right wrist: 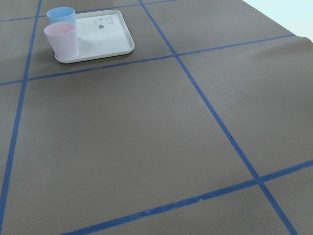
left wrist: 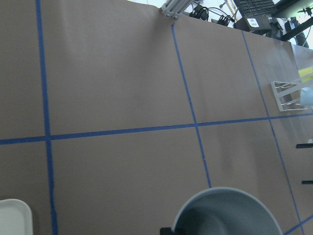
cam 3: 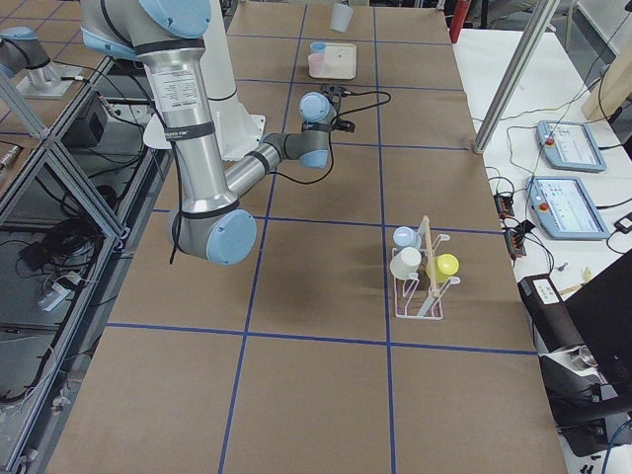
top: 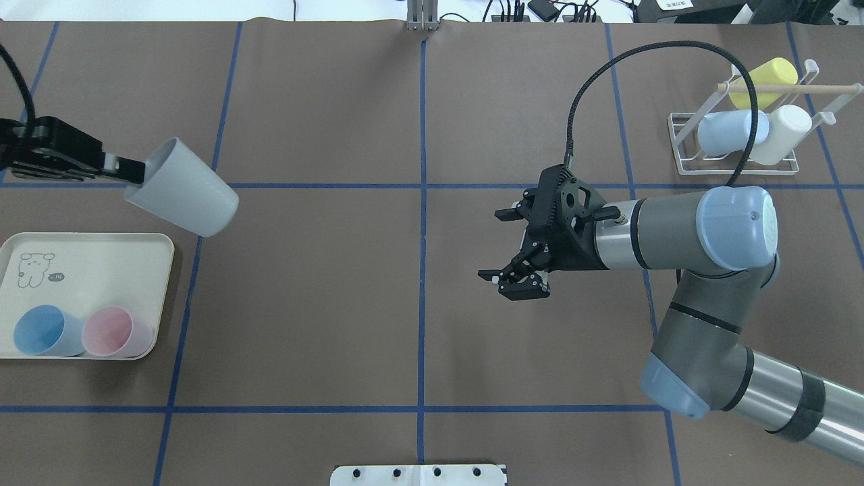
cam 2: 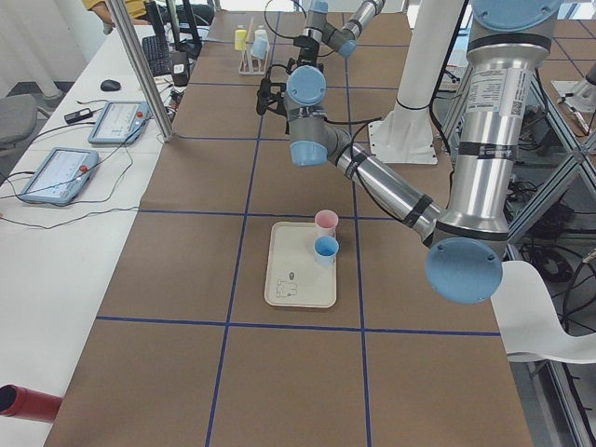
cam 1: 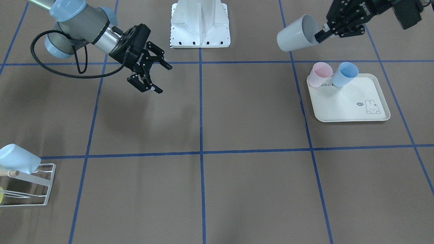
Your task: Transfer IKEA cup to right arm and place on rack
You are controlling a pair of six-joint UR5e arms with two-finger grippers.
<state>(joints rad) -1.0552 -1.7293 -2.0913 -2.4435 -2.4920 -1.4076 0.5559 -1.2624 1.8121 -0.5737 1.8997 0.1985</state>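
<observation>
I hold the grey IKEA cup (top: 182,190) in my left pincer (top: 137,174), pinched by its rim and lifted into the air near the rabbit-print tray (top: 101,266). The cup lies tilted almost on its side, its closed base pointing away from the tray toward my right pincer (top: 495,246). That pincer hangs well apart from the tray, past the middle of the table (top: 324,304), spread wide and holding nothing. The white wire rack (top: 736,173) stands farther from the tray again, beyond my right arm (top: 675,236).

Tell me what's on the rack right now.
The rack holds three tilted cups: yellow cup, pale blue cup, white cup. A black cable crosses two, hiding how they seat.
</observation>
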